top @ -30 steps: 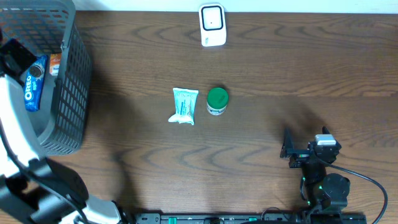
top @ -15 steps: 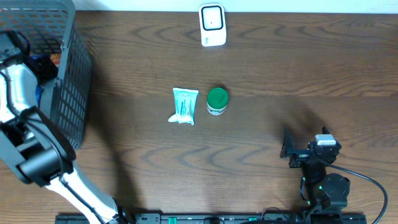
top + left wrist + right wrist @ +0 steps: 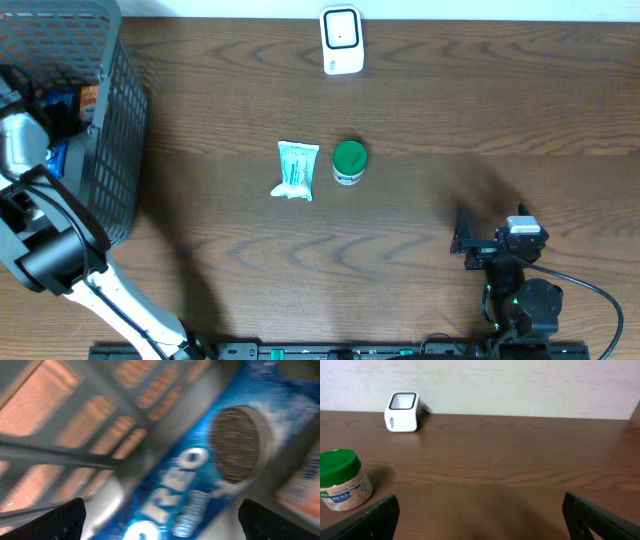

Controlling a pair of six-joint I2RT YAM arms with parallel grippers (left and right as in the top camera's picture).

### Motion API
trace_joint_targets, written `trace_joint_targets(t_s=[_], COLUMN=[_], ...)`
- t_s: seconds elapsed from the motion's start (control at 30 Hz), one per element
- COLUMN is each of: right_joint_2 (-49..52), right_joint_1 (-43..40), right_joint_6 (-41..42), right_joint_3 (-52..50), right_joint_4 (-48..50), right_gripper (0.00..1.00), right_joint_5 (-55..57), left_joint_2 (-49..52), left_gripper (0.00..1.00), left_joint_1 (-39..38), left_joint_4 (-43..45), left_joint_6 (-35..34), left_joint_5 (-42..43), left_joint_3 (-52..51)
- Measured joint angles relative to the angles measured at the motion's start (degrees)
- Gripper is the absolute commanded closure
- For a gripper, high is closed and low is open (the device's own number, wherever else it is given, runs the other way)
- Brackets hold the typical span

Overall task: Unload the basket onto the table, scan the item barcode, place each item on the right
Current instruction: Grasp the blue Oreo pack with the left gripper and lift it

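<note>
overhead, the left arm [image 3: 20,145] reaches into the grey basket [image 3: 110,150] at the bench's [image 3: 450,110] left edge. only the left wrist view shows its tool [image 3: 160,520] spread wide, close over a blue oreo pack [image 3: 200,475]. the right tool [image 3: 480,517] rests open, facing the white scanner [image 3: 402,411] and the green-lidded jar [image 3: 340,480].

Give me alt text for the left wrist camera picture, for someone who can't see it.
Blurred close-up of a blue Oreo pack inside the grey mesh basket. The left pincer is open just in front of it, holding nothing.
</note>
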Motion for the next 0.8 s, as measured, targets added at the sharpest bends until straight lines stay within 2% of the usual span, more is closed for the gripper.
trace_joint_targets(t_s=[0.27,0.8], right_joint_2=[0.0,0.0], right_joint_1=[0.0,0.0], right_joint_6=[0.0,0.0], right_joint_3=[0.0,0.0], right_joint_4=[0.02,0.0], right_gripper=[0.01,0.01], right_joint_5=[0.0,0.0], left_joint_2=[0.0,3.06], left_gripper=[0.02,0.02], left_joint_1=[2.4,2.34], left_joint_4=[-2.12,0.11], left_joint_6=[1.03,10.78], left_joint_5=[3.32,5.84], left_joint_3=[0.0,0.07])
